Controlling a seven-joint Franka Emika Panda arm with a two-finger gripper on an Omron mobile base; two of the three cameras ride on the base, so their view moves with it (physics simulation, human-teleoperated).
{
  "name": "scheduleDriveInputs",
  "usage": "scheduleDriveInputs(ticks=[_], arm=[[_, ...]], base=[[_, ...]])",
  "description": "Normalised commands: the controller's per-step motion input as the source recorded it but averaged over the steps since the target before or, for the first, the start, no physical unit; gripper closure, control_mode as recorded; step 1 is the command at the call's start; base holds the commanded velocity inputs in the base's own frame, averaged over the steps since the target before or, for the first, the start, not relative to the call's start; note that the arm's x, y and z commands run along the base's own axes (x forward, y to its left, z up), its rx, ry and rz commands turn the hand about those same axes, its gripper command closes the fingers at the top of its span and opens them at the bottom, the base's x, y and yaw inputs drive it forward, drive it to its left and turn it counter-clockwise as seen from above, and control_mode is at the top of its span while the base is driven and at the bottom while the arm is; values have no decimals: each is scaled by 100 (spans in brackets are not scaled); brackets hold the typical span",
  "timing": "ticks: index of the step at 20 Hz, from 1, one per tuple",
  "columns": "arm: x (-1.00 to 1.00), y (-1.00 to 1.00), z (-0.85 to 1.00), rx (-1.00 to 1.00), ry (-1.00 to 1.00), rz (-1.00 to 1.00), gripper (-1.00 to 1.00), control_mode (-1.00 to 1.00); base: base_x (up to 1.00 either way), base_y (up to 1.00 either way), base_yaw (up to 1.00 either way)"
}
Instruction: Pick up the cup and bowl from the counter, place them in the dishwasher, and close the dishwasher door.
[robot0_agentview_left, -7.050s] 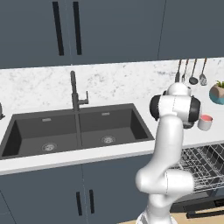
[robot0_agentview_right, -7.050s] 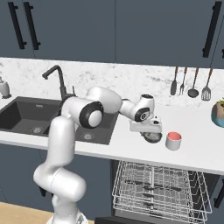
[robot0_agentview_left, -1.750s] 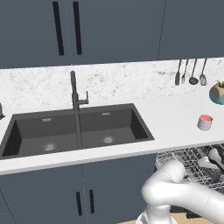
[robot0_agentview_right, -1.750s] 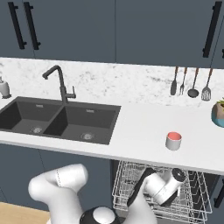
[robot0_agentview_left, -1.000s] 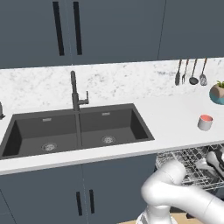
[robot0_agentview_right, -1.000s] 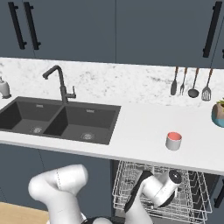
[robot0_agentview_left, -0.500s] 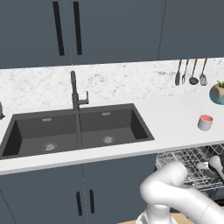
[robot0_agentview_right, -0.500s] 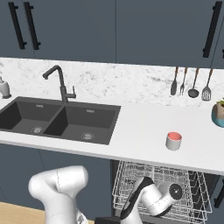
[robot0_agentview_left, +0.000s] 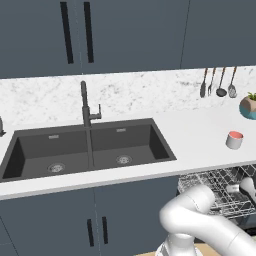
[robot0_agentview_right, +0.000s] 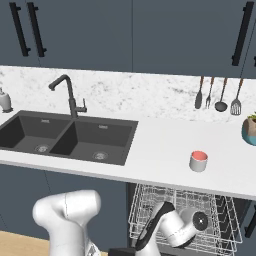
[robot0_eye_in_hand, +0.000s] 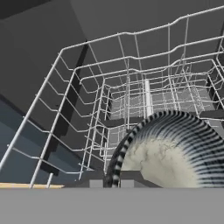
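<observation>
The bowl, dark-and-white striped outside and beige inside, sits close in front of the hand over the silver wire rack of the dishwasher. My gripper is shut on the bowl's rim, over the front of the pulled-out rack. In the right base view my hand hangs over the rack's front. The cup, grey with a red-pink rim, stands upright on the white counter above the rack and apart from the arm; it is also at the right in the left base view.
A dark double sink with a black faucet lies left of the rack. Utensils hang on the back wall. A teal plant pot stands at the far right. Blue-grey cabinets run under the counter.
My hand has risen slightly and moved a little to the right, taking the bowl with it. The cup has stayed put.
</observation>
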Motion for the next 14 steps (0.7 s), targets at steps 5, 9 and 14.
scheduleDriveInputs(ticks=[5, 9, 14], arm=[[27, 0, 10, -3, 1, 0, 100, -100], [23, 0, -15, -2, 2, 0, 100, -100], [17, 0, -60, 0, 6, 0, 100, -100]], base=[[0, 0, 0], [0, 0, 0], [0, 0, 0]])
